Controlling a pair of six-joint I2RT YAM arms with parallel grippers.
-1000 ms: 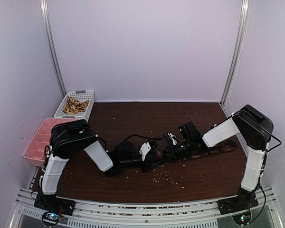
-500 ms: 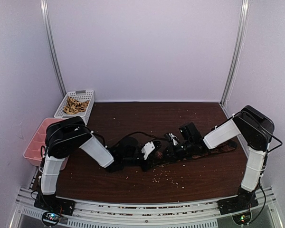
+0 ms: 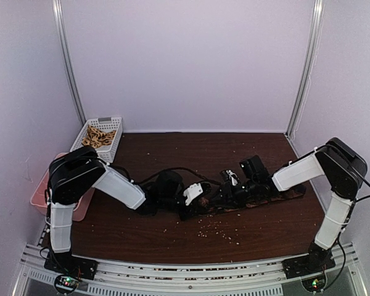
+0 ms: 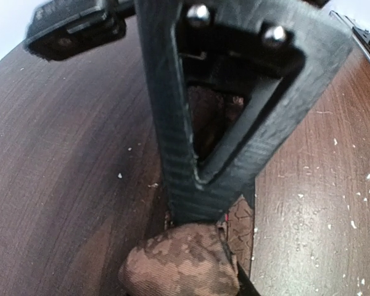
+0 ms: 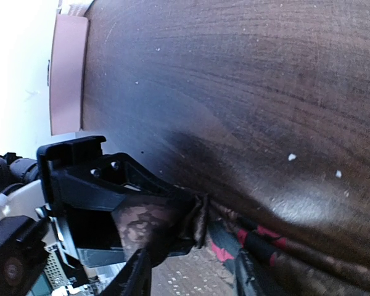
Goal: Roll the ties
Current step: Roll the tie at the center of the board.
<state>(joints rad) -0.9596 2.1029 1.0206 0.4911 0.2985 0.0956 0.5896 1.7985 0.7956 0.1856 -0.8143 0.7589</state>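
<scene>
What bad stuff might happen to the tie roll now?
1. The left gripper pinches only the rolled end of the tie, and the right gripper stands open, so the roll may spring loose.
2. The two grippers sit very close together, so they might bump each other.

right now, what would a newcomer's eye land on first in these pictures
Low over the middle of the dark wooden table, the left pincer grips the rolled end of a long dark brown patterned fabric necktie that stretches away to the right. The right pincer stands open just beside that roll. A white plastic basket of tan ties sits at the far left corner.
</scene>
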